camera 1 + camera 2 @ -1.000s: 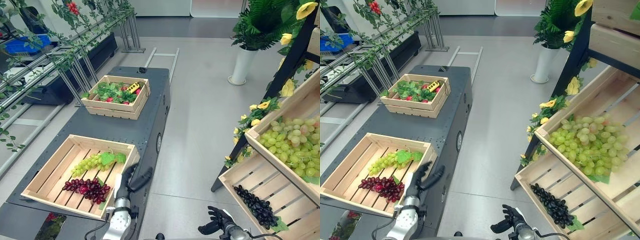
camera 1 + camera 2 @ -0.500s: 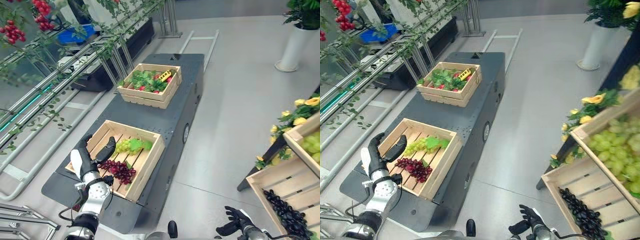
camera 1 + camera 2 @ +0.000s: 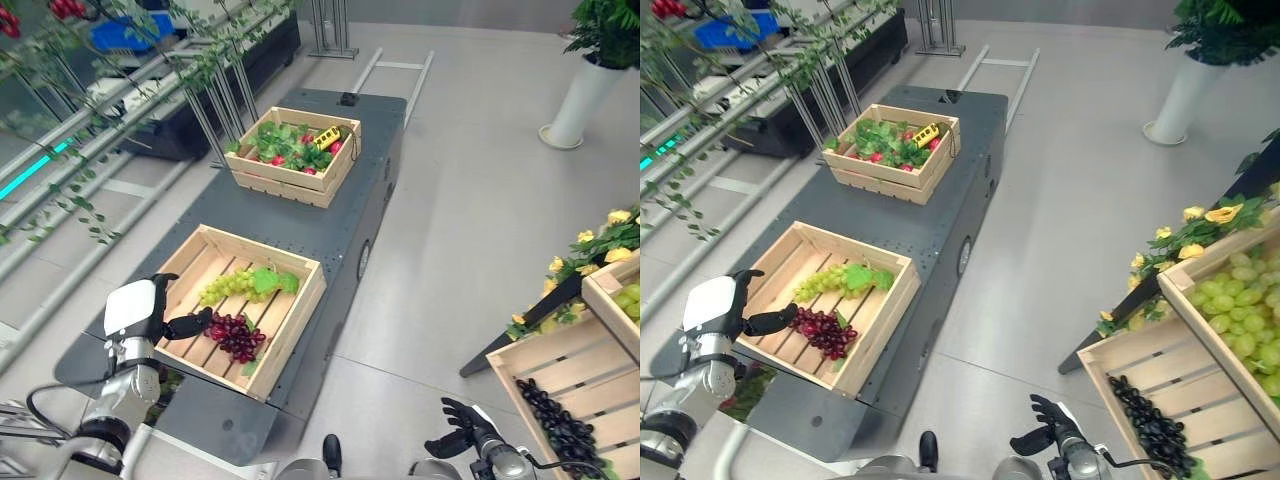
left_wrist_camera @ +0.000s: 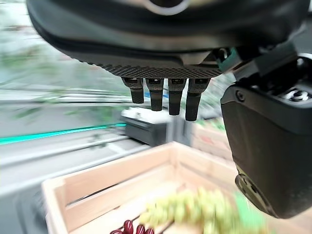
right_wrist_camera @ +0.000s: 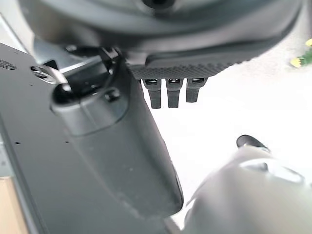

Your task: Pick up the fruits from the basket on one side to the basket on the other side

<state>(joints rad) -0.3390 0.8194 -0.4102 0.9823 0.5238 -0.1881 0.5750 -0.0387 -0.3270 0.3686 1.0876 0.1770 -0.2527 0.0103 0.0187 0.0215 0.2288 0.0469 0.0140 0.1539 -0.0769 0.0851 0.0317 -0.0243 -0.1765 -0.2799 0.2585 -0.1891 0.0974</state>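
Just beyond the left hand's fingers, red grapes lie untouched.

The left hand was dark, with slim black fingers in a row below a ribbed black pad, a bulky smooth thumb beside them and a white cover behind. The right hand was likewise black, on a silver-grey wrist.

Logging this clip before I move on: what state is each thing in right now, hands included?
left hand: open, empty, at the near crate's left edge
right hand: open, empty, high over the floor
near crate: holds both bunches
green grapes: lying in near crate
red grapes: lying in near crate, ungrasped
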